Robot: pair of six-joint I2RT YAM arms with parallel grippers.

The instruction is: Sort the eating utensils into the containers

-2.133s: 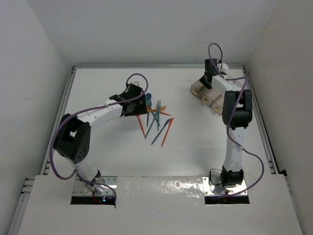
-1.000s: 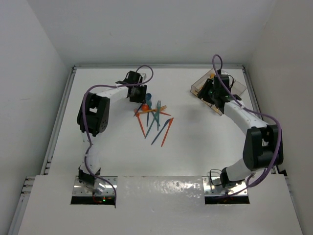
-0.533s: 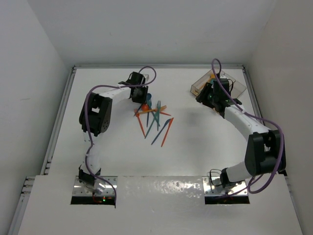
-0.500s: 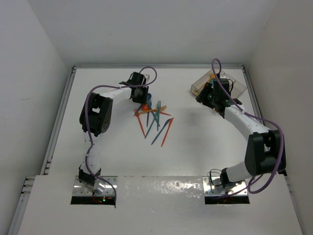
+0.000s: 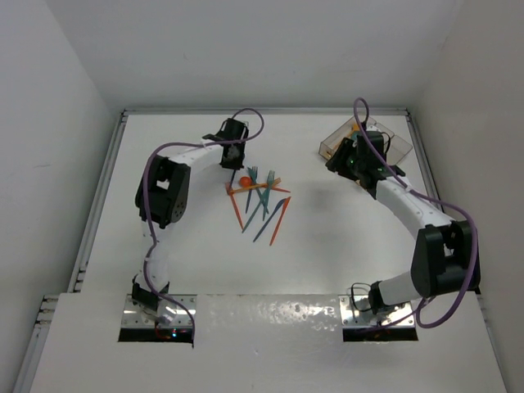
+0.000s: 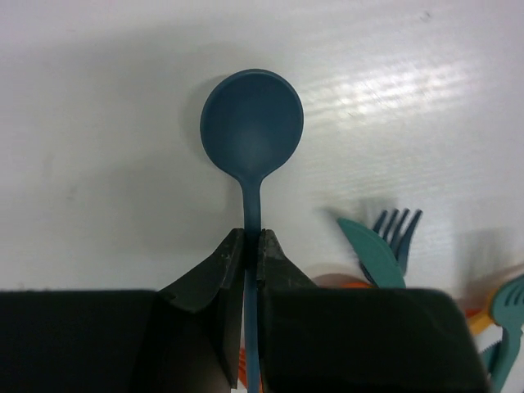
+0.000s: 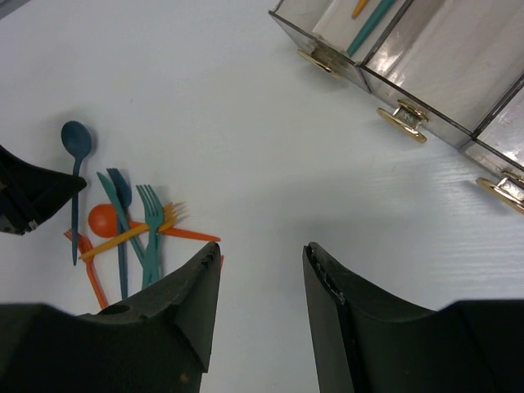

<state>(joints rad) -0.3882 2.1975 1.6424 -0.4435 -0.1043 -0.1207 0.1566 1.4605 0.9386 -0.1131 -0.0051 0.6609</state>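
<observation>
Three containers [image 7: 442, 74] stand joined at the desk's [image 5: 327, 237] far right. The end one holds two utensils, one teal [image 7: 372, 18] and one orange, both cut off by the frame. The left fingers [image 6: 214, 278] are clamped on the handle of one blue spoon [image 6: 252, 123] beside the pile [image 5: 260, 201], which is perhaps nine more pieces but too overlapped to count surely. The right fingers [image 7: 184, 303] stand apart and hold nothing.

A robotics lab cell: plain white walls [image 5: 246, 49] box in a white desk [image 5: 327, 254], with two cable-strung robot arms [image 5: 407, 202] bolted at its edge.
</observation>
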